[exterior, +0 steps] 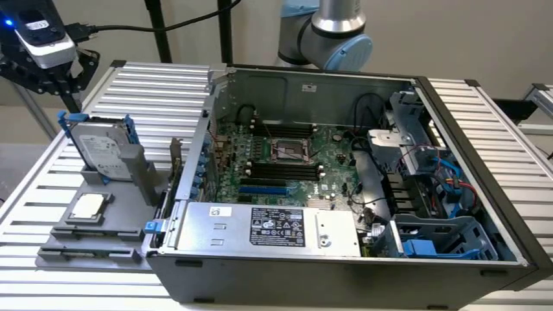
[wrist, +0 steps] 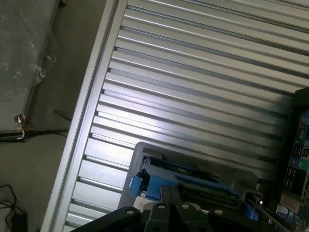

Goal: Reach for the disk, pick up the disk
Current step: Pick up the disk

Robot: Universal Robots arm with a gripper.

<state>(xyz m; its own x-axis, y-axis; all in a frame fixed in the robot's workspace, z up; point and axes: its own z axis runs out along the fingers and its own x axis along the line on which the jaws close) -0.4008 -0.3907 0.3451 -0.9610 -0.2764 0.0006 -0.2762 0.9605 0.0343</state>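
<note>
The disk [exterior: 97,146], a flat rectangular silver metal hard drive with a white printed label and blue plastic rails along its edges, stands on edge in a slot of a grey plastic holder [exterior: 142,172] on the ribbed aluminium table [exterior: 164,91]. It is at about 9 o'clock from the open dark grey computer case [exterior: 346,285] in the exterior view. The black gripper [exterior: 65,91] hangs just above the disk's upper corner, and the disk's body lies at roughly 5 o'clock from it in that view, close beneath. Whether the gripper touches the blue rail there cannot be told, nor whether it is released or clenched; nothing shows it grasping the disk. The disk's long axis appears to run upright with a slight lean, and its top edge runs from about 9 o'clock to 3 o'clock in the exterior view. In the wrist view the disk's top edge [wrist: 193,176] with its blue rails sits right in front of the gripper's dark body. I judge the reach nearly complete and the grasp not yet made. A small square silver chip [exterior: 89,206] lies on a grey tray at 6 o'clock from the disk, and a large silver box with a black label [exterior: 216,227] sits inside the case; both are apart from the gripper.
</note>
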